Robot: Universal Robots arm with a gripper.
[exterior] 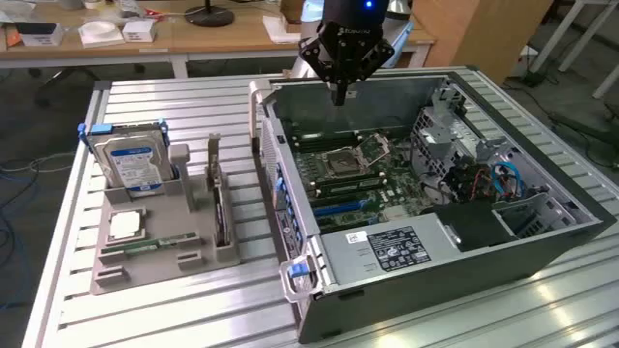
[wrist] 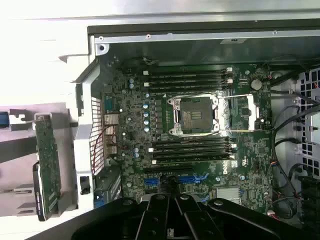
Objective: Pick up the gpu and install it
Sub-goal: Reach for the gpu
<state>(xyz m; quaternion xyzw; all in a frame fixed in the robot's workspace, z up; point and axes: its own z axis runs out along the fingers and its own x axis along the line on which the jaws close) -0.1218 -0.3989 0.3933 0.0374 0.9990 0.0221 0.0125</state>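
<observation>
The arm (exterior: 344, 43) hangs over the far end of the open computer case (exterior: 541, 239), above the motherboard (exterior: 353, 170). Its jaws are pressed together and pinch nothing. In the wrist view the dark fingers (wrist: 159, 215) meet in a point above the blue slots (wrist: 192, 178) at the board's edge, near the bare processor socket (wrist: 194, 115).

The graphics card (exterior: 220, 203) stands on its long edge in a slot of the grey holder (exterior: 164, 264). The holder sits on the slatted metal surface (exterior: 184, 109), on the exterior view's left of the case and well apart from the jaws. In the wrist view the card (wrist: 48, 165) appears edge-on just outside the case wall. The same holder carries a hard drive (exterior: 135, 165) propped upright, a processor chip (exterior: 126, 225) lying flat and a narrow green memory stick (exterior: 152, 245).
</observation>
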